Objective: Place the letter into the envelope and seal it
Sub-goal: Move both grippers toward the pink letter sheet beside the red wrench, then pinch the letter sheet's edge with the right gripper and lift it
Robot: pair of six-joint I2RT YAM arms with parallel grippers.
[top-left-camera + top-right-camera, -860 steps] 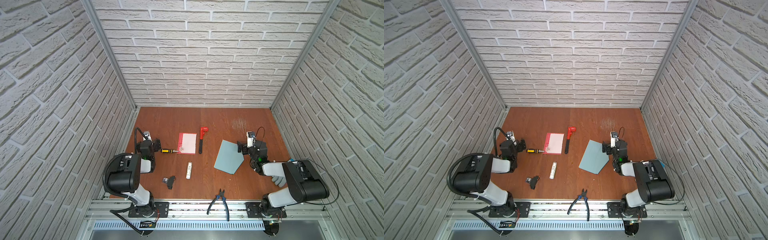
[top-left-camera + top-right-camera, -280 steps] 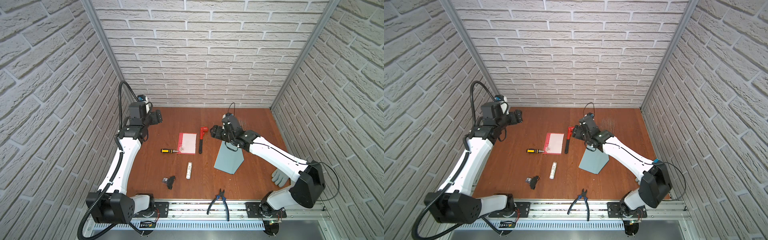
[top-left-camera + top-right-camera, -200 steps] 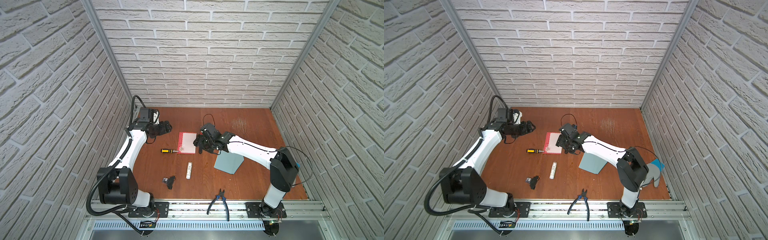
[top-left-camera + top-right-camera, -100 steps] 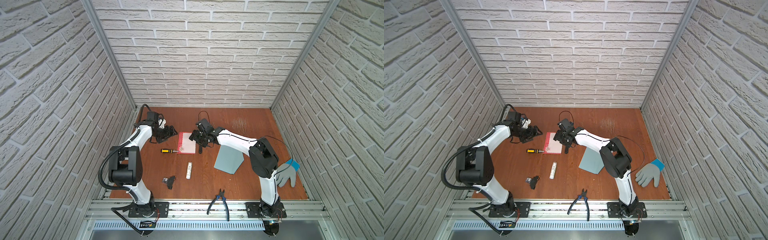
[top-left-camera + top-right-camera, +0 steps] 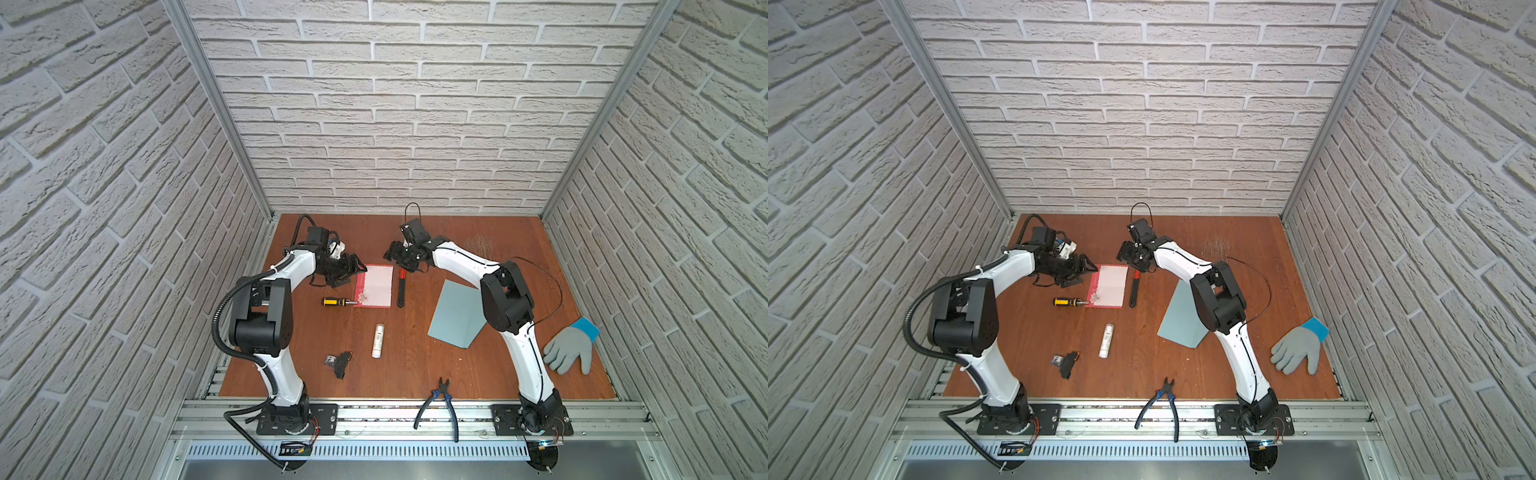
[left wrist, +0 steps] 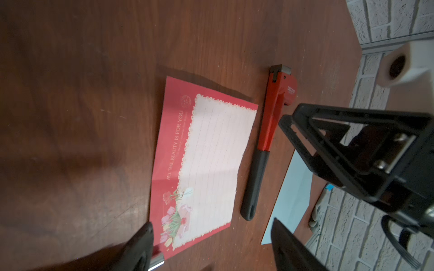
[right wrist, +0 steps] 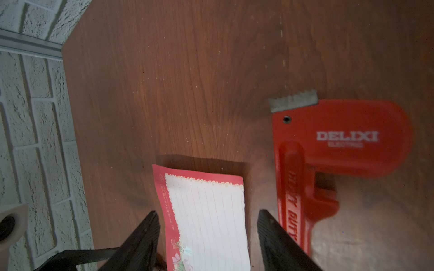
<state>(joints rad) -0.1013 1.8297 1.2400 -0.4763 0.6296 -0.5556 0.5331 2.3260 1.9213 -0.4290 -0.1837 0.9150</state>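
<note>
- While both pairs of jaws stand spread with nothing between them, the left gripper (image 5: 354, 270) hangs low at the far left corner of the letter (image 5: 375, 286). The right gripper (image 5: 397, 258) hangs at its far right corner.
- From the right wrist, the right gripper (image 7: 207, 213) frames the letter's (image 7: 206, 211) far short edge between its fingers (image 7: 146, 234). Whether a finger touches the paper cannot be told.
- From the left wrist, the left gripper (image 6: 212, 223) frames the letter's (image 6: 206, 164) near end.
- The letter lies flat, face up, on the brown wooden table (image 5: 478, 232).
- A red wrench (image 5: 401, 286) lies just beside the letter's right edge, and a screwdriver (image 5: 337, 301) has its tip at the near left corner.
- The envelope (image 5: 455, 316) lies flat, well to the right of the wrench and partly under the right arm.
- Nearer the front lie a glue stick (image 5: 378, 340), a small black part (image 5: 341, 363) and pliers (image 5: 440, 399) across the front edge. A grey glove (image 5: 570, 350) lies at the right side.
- White brick walls (image 5: 395, 104) close three sides, and bare wood shows behind the letter and between the glue stick and the envelope.
- Only the wrist views show the letter's ruled lines and flower print, and the lettering on the wrench (image 7: 340, 145). Only the top views show the glove's whole shape and the pliers.
</note>
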